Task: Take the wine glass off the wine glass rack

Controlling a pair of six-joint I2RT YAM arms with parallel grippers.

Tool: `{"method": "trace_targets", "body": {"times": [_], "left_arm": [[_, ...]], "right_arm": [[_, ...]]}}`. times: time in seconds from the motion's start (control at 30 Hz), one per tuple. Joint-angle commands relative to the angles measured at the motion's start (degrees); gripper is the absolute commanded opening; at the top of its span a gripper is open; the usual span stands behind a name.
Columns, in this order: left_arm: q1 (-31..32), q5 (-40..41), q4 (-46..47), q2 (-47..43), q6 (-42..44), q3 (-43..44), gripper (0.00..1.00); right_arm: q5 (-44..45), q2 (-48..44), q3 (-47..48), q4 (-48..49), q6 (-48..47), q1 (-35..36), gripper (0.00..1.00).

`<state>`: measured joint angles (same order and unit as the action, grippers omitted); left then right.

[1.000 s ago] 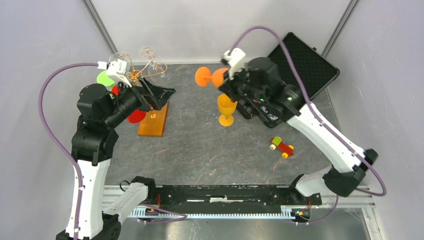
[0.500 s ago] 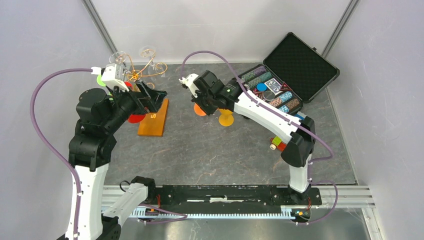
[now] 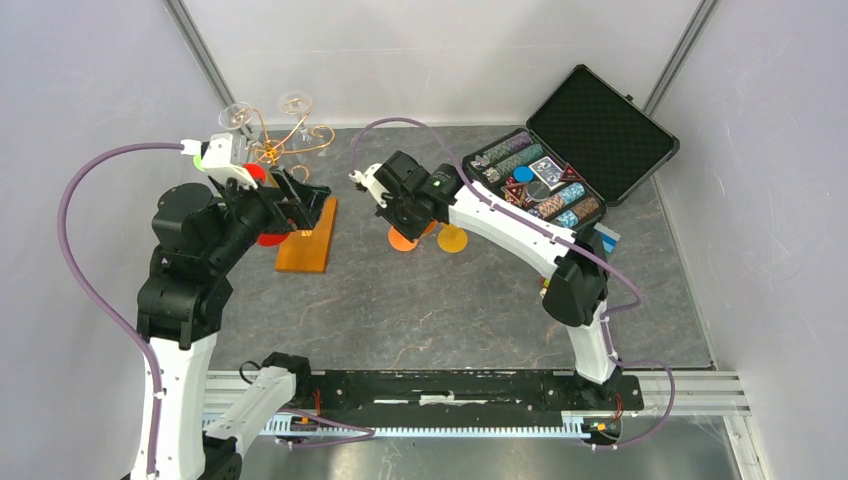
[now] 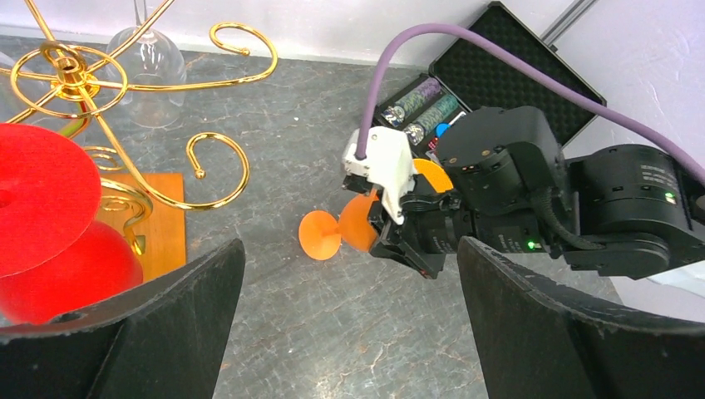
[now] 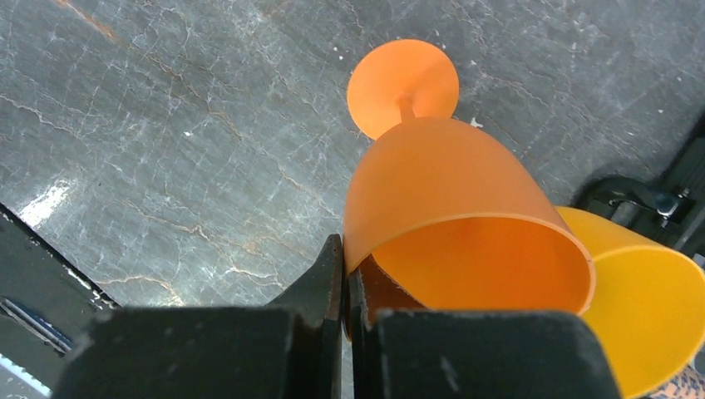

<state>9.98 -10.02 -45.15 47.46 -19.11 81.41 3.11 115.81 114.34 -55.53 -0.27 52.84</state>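
Orange wine glass (image 5: 449,191) is already off the wine glass rack (image 3: 285,145) and is held by the right gripper (image 5: 342,249), whose jaws are pinched on the rim of its bowl. Compared with one second ago, the right arm has swung down and toward the left. The glass, which was high in the air, is now low over the table (image 3: 400,310), just beside the yellow glass (image 3: 452,238), and the black case (image 3: 600,115) is uncovered again. The glass is strongly tilted, and I cannot tell if its foot touches the table. In my judgement only standing it up and letting go remain. The left gripper (image 3: 305,195) has moved little and is spread wide open next to the rack, near a red glass (image 4: 41,191)
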Motion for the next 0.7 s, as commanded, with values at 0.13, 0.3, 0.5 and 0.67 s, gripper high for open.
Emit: {"method": "trace_targets", "body": {"times": [0.13,0.3,0.5,0.67], "left_arm": [[-0.31,0.27,0.32,-0.79,3.47,-1.0,1.0],[-0.31,-0.03,0.32,-0.8,3.47,-1.41,1.0],[-0.31,-0.17,0.23,-0.72,3.49,-1.3,1.0],[-0.31,-0.01,0.06,-0.63,3.52,-0.94,1.0]], "right_arm": [[2.03,5.17,6.98,-3.01,0.19,0.69,0.06],[2.89,5.18,7.44,-3.08,0.19,0.86,0.15],[4.09,6.03,8.47,-2.51,0.19,0.88,0.34],[6.67,6.48,8.77,-0.13,0.19,0.87,0.32]]}}
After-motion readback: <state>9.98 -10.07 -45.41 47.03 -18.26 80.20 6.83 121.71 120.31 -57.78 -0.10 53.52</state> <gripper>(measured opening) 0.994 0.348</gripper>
